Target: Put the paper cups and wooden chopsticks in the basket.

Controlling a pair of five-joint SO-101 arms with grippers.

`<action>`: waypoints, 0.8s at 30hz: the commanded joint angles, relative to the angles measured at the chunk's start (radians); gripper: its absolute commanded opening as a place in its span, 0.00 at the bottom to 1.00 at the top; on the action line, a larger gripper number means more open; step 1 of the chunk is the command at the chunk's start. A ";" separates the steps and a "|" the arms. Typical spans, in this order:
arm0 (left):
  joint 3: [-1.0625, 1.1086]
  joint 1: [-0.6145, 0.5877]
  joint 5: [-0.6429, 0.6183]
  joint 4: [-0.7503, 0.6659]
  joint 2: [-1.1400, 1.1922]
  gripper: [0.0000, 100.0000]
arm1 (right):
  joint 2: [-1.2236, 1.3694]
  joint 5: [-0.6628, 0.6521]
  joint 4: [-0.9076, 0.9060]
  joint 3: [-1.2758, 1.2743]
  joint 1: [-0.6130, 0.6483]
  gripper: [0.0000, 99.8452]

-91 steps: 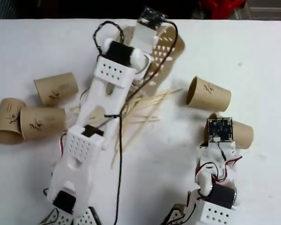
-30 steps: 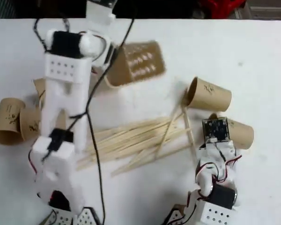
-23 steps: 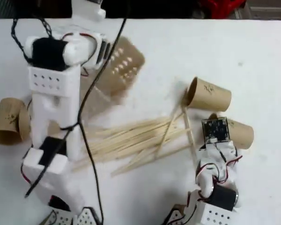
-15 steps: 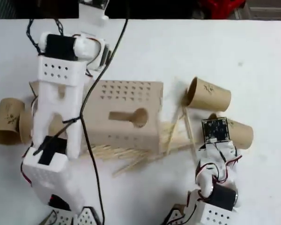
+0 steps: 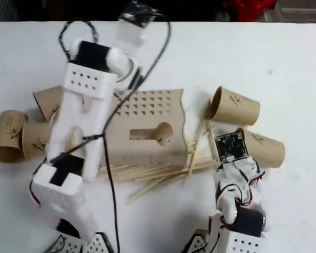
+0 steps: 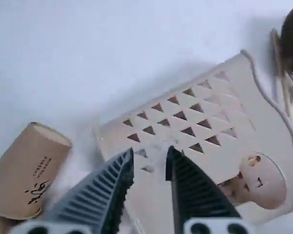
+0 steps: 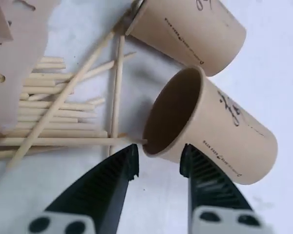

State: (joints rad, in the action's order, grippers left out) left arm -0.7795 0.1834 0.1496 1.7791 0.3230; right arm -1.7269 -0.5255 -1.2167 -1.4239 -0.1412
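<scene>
Left wrist view: left gripper narrow, empty, over basket; right wrist view: right gripper parted by cup.

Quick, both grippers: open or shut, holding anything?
Left gripper: open, empty, by the basket.
Right gripper: open, empty, at a cup.

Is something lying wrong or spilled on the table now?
Yes. The basket lies tipped on its side, handle hole up, on top of the scattered wooden chopsticks; the paper cups lie on their sides around it.
</scene>
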 commanded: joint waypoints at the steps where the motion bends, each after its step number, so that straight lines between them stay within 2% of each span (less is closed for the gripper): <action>1: 0.048 -0.064 0.014 0.008 -0.019 0.13 | 0.053 -0.014 -0.002 0.126 0.038 0.16; 4: 0.130 -0.093 0.078 0.008 -0.025 0.13 | 0.222 -0.012 -0.002 0.259 0.079 0.16; 7: 0.233 -0.127 0.104 -0.005 -0.067 0.13 | 0.496 0.006 -0.002 0.423 0.134 0.16; 15: 0.588 -0.289 0.216 -0.190 -0.239 0.13 | 1.168 0.201 0.005 0.847 0.314 0.16; 21: 0.908 -0.351 0.301 -0.427 -0.306 0.13 | 1.389 0.232 0.005 1.008 0.367 0.16; 24: 0.976 -0.371 0.313 -0.503 -0.311 0.13 | 1.409 0.233 0.007 1.020 0.361 0.16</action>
State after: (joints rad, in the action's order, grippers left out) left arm 0.1151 -0.1542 0.4396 1.3863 0.0698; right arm -0.3276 -0.3046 -1.2152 -0.4618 0.2179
